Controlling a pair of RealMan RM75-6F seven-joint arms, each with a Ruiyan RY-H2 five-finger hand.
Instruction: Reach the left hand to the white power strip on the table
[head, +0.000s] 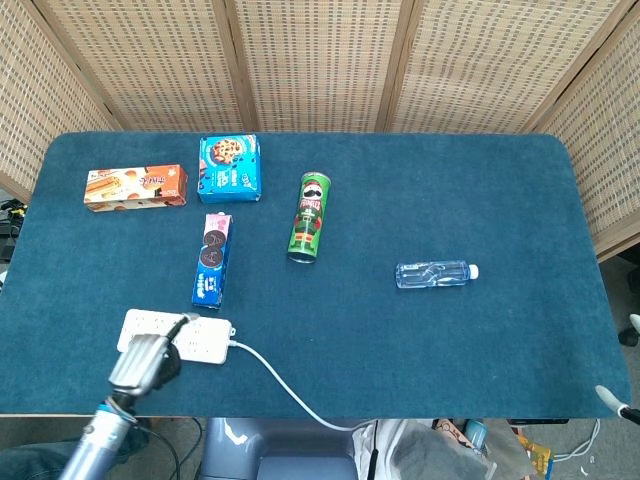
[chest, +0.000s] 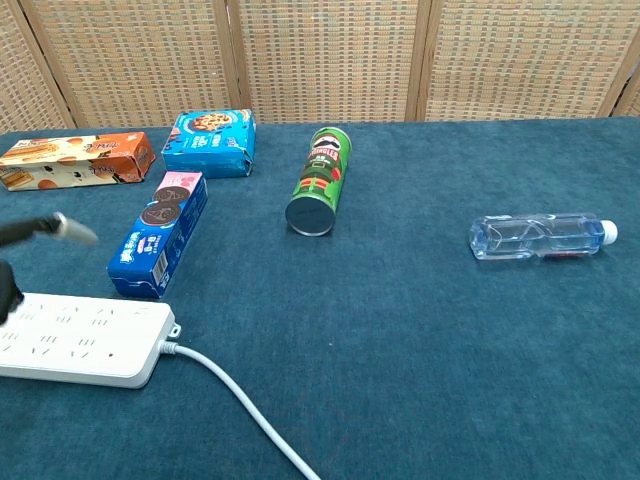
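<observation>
The white power strip (head: 190, 336) lies flat near the table's front left edge, its white cable (head: 285, 385) running off the front. My left hand (head: 143, 361) hovers over the strip's left end, fingers spread and holding nothing. In the chest view the power strip (chest: 85, 340) is fully uncovered, and only a blurred finger of the left hand (chest: 48, 228) shows above it at the far left edge. The right hand's fingertips show at the right edge of the head view.
A blue-and-pink cookie box (head: 212, 260) lies just behind the strip. Farther back are an orange box (head: 135, 187) and a blue cookie box (head: 230, 167). A green chip can (head: 309, 217) lies mid-table, and a water bottle (head: 435, 273) to the right.
</observation>
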